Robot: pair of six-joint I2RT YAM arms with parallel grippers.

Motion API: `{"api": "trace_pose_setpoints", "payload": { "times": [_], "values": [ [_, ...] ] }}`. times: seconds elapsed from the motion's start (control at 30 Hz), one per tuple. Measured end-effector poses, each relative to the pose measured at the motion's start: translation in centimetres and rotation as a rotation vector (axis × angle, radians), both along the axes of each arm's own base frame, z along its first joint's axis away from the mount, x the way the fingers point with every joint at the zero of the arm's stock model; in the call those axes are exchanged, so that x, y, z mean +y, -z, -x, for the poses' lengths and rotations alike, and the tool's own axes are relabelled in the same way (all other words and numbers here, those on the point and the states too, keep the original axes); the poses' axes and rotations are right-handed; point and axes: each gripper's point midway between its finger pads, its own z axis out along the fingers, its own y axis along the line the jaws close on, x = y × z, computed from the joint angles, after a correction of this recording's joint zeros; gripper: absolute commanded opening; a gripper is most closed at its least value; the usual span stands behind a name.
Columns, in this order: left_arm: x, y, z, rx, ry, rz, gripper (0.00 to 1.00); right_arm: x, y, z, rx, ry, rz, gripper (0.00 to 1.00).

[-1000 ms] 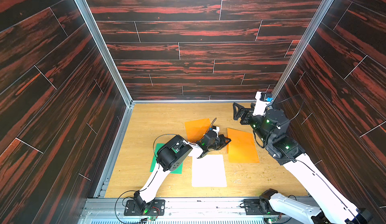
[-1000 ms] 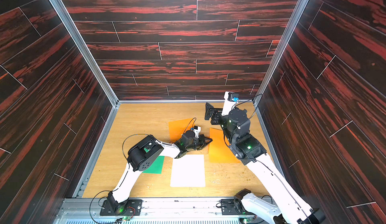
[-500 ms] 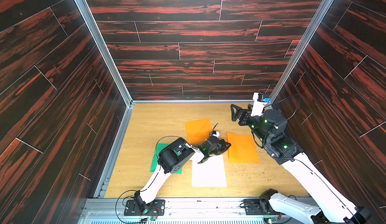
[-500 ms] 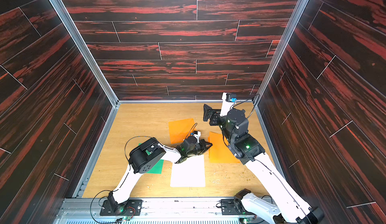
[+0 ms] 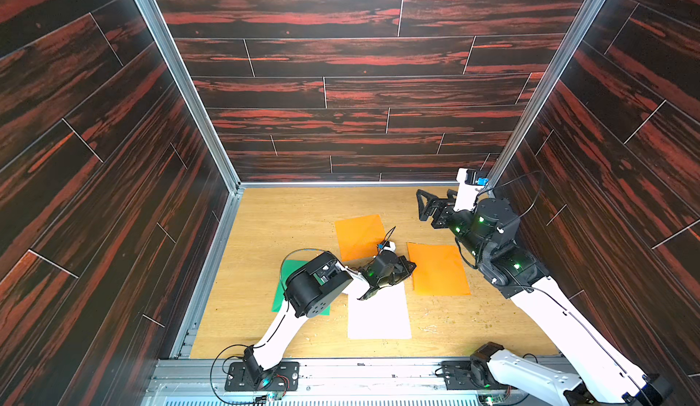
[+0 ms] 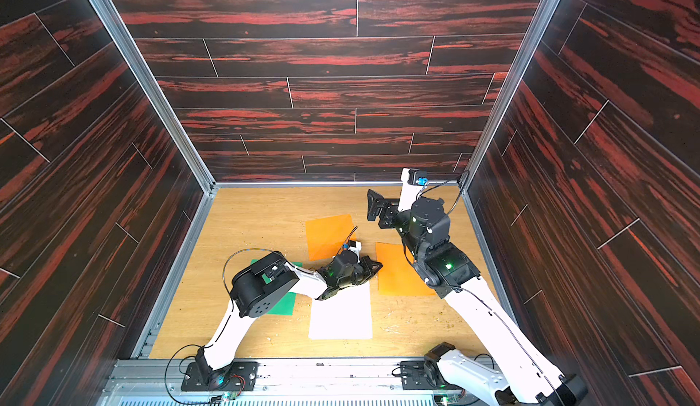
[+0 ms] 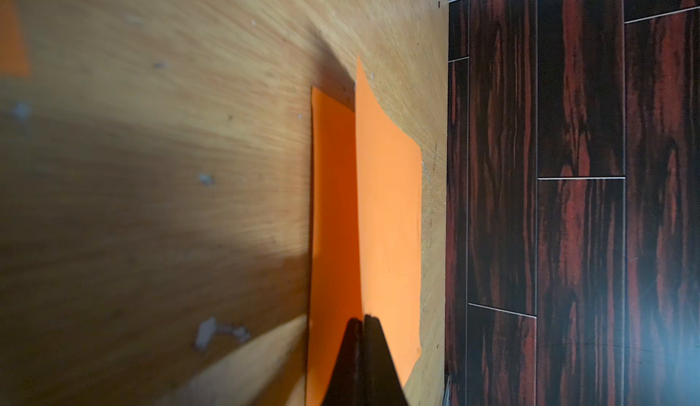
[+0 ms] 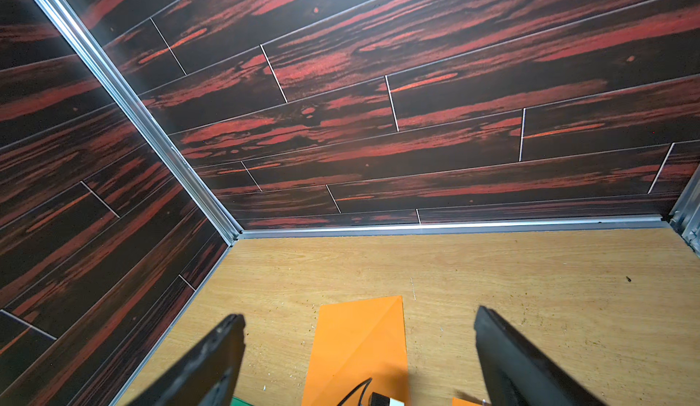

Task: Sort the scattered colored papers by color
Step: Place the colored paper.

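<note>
four flat paper sheets lie on the light wooden tabletop (image 5: 288, 211) in both top views. a square orange paper sheet with a diagonal crease (image 5: 358, 235) sits at the middle of the frame. a larger rectangular orange paper sheet (image 5: 439, 271) lies to its lower right, apart from it. a white rectangular paper sheet (image 5: 378, 317) lies below centre. a green paper sheet (image 5: 280, 301) lies lower left of centre, partly hidden under the left arm's elbow.

the left gripper (image 5: 411, 267) reaches to the left edge of the larger orange sheet, just above the white sheet's top edge. in the left wrist view its two black fingers (image 7: 377, 355) meet tip to tip, pinching that sheet's edge between them, and the paper rises off the wood along the pinched side. a darker orange band beside the lifted part may be a second sheet or the shaded part of the same one; the view does not settle it.

the right gripper (image 5: 432, 211) hangs in the air at the right of the frame, above centre, near the back wall. its jaws are spread wide and hold nothing. in the right wrist view the creased orange sheet shows between its fingers (image 8: 212, 358), down on the tabletop.
</note>
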Motion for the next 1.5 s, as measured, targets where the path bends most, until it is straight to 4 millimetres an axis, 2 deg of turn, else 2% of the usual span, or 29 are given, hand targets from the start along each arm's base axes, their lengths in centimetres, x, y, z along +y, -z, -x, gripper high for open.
{"api": "trace_pose_setpoints", "payload": {
  "times": [0.13,0.3,0.67,0.83,1.0,1.23,1.4,1.5],
  "values": [
    [0.0,0.0,0.0,-0.001,0.000,0.000,0.28,0.0,0.0,0.0,0.000,-0.003,-0.002,0.98],
    [-0.2,0.0,0.3,0.004,-0.002,0.001,0.35,0.1,0.0,0.0,0.001,-0.007,-0.005,0.98],
    [-0.6,0.0,1.7,0.003,0.034,-0.103,0.37,0.5,0.7,0.0,0.016,-0.022,-0.007,0.98],
    [-0.2,0.0,2.1,-0.007,0.045,-0.173,0.38,0.7,0.8,0.0,0.019,-0.033,-0.011,0.98],
    [0.1,-0.2,1.5,-0.036,0.057,-0.288,0.38,1.0,1.0,0.0,0.026,-0.046,-0.017,0.98],
    [0.7,-2.0,0.7,-0.093,0.082,-0.442,0.38,1.6,1.8,-0.4,0.047,-0.063,-0.016,0.98],
    [1.9,-2.6,0.9,-0.115,0.083,-0.508,0.38,1.8,2.2,-0.5,0.054,-0.069,-0.018,0.98],
    [3.5,-3.0,1.0,-0.127,0.058,-0.546,0.38,1.8,2.1,-0.5,0.050,-0.068,-0.020,0.98]
  ]
}}
